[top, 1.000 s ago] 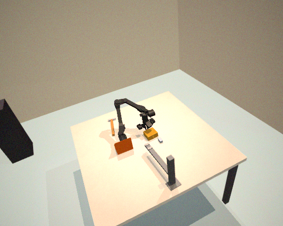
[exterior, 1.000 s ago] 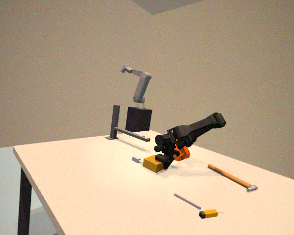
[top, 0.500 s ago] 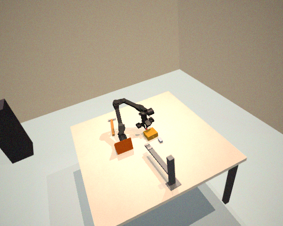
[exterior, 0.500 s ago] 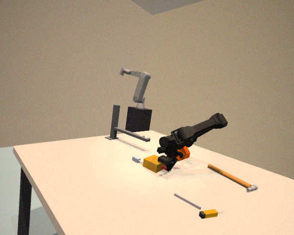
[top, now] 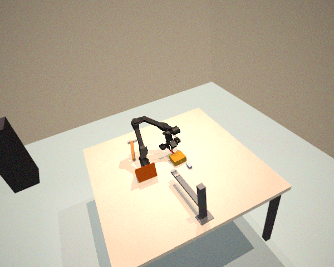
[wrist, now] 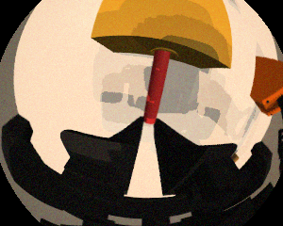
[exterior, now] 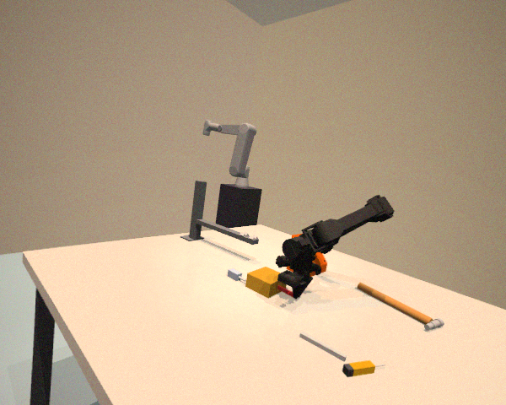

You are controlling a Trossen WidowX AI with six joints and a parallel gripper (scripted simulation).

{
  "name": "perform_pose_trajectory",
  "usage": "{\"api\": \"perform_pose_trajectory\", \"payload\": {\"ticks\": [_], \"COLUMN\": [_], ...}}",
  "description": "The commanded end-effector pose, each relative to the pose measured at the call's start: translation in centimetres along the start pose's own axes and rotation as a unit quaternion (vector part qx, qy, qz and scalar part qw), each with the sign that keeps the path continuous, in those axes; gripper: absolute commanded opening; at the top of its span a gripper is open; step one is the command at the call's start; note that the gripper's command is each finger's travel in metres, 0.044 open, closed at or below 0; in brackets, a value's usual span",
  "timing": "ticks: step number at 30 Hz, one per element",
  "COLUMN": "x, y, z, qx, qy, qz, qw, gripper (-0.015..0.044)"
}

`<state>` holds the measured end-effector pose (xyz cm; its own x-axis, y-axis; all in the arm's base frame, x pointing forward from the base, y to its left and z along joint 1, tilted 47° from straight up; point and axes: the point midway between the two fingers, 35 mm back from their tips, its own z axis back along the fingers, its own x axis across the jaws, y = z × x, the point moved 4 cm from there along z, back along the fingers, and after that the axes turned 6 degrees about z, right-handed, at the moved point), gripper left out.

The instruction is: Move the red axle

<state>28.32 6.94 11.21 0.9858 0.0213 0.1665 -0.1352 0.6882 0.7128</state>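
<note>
My jaws [top: 171, 150] [exterior: 298, 293]: clamped on red axle [top: 172, 152] [exterior: 285, 289] [wrist: 158, 87], near end. In the wrist view it runs from center up to the yellow beam's [top: 177, 158] [exterior: 262, 281] [wrist: 162, 21] face, upper middle. Bracket [top: 201, 201] [exterior: 197, 209]: lower right in top view, V-blocks [top: 175, 173] [exterior: 250, 237] without axle.

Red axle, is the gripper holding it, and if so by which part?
Yes: the gripper holds the red axle by its free end, outside the yellow block.
</note>
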Motion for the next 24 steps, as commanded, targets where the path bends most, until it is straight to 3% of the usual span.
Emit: {"api": "perform_pose_trajectory", "payload": {"ticks": [1,24], "x": [0.1,0.1], "y": [0.7,4.1], "z": [0.0,0.0], "qx": [0.000,0.005], "qy": [-0.001,-0.001], "qz": [0.001,0.000], "qw": [1.000,1.000], "gripper": [0.0000,0.0000]}}
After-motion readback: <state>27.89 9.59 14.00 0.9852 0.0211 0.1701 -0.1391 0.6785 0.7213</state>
